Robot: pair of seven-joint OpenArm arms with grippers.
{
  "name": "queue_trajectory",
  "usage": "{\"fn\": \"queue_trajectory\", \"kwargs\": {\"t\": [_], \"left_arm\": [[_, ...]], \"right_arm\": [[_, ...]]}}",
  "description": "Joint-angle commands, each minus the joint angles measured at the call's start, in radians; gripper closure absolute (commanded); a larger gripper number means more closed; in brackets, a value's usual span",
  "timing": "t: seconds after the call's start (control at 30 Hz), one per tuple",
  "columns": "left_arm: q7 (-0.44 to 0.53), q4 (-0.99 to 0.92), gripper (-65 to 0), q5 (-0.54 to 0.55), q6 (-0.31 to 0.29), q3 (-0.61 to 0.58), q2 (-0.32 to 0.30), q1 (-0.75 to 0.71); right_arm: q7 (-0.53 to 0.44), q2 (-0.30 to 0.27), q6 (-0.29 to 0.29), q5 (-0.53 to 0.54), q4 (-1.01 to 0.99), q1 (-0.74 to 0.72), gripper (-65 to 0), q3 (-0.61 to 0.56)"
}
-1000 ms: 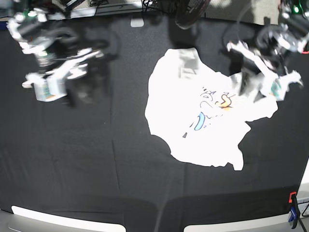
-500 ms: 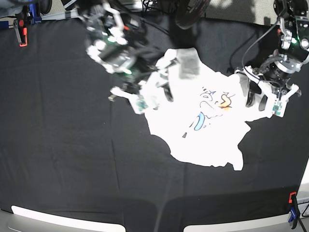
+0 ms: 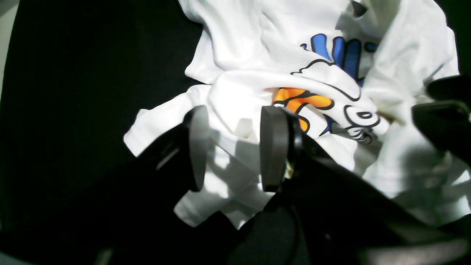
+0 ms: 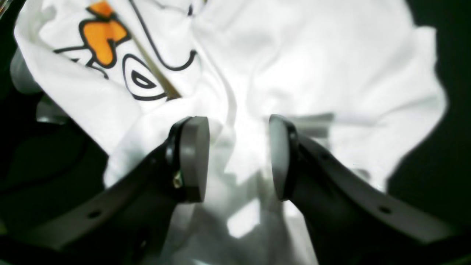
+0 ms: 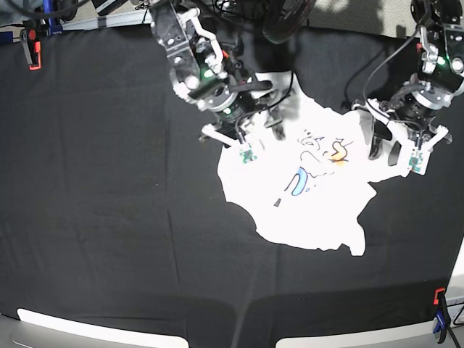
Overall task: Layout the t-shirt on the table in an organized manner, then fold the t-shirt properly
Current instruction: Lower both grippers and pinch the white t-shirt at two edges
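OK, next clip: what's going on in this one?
A two-armed robot is working on a crumpled white t-shirt lying in a heap on the black-draped table. The right gripper hovers open over the shirt's far-left edge, and the left gripper hovers open over its right edge. Neither has pinched any cloth, and the shirt is not yet spread flat.

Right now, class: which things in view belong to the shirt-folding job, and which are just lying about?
Part of the job:
- t-shirt, crumpled, print partly showing
- table, under it
- left gripper, open over the shirt
- right gripper, open over the shirt

Just lying about:
- red clamp at the far edge
- clamp at the near corner
- cables beyond the table
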State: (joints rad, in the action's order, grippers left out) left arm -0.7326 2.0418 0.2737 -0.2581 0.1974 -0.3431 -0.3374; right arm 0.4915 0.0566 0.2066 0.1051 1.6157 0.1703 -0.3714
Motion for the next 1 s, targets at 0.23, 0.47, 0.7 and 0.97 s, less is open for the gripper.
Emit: {"fn": "queue_trajectory", "kwargs": {"t": [0.23, 0.47, 0.7, 0.97], "left_arm": [[0.023, 0.016, -21.5, 0.008, 0.004, 0.006, -0.007, 0.008], [0.023, 0.016, -21.5, 0.008, 0.004, 0.006, -0.007, 0.008], [0.023, 0.016, -21.5, 0.008, 0.004, 0.006, -0.007, 0.008], [0.023, 0.016, -21.5, 0.008, 0.004, 0.006, -0.006, 0.008]], "right_arm": [[-0.026, 0.013, 0.005, 0.006, 0.013, -0.012, -20.5, -0.002], [-0.021, 0.011, 0.005, -0.056, 0.013, -0.013, 0.0, -0.002], [-0.003, -0.047, 0.096, -0.057, 0.014, -0.011, 0.0, -0.001], [0.021, -0.090, 0.127, -0.052, 0.024, 0.016, 0.0, -0.001]]}}
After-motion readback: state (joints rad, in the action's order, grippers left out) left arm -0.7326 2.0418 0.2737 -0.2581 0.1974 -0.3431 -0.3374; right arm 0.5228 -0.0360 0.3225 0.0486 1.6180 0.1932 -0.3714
